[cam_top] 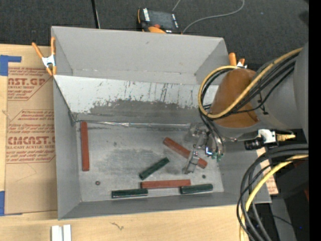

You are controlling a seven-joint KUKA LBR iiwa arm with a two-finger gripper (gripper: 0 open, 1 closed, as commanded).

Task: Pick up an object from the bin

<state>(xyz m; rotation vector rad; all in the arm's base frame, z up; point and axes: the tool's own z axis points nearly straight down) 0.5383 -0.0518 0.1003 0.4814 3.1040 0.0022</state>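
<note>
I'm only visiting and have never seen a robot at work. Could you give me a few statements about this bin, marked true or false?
1. A long reddish-brown stick lies along the left wall of the bin. True.
2. The gripper hangs over the bin's left half. False: it is at the right side, over the end of a tilted reddish-brown stick.
3. A tilted dark green stick lies mid-floor, apart from the gripper. True.
4. The bin holds balls and cups. False: it holds slim sticks, reddish-brown and dark green.
</note>
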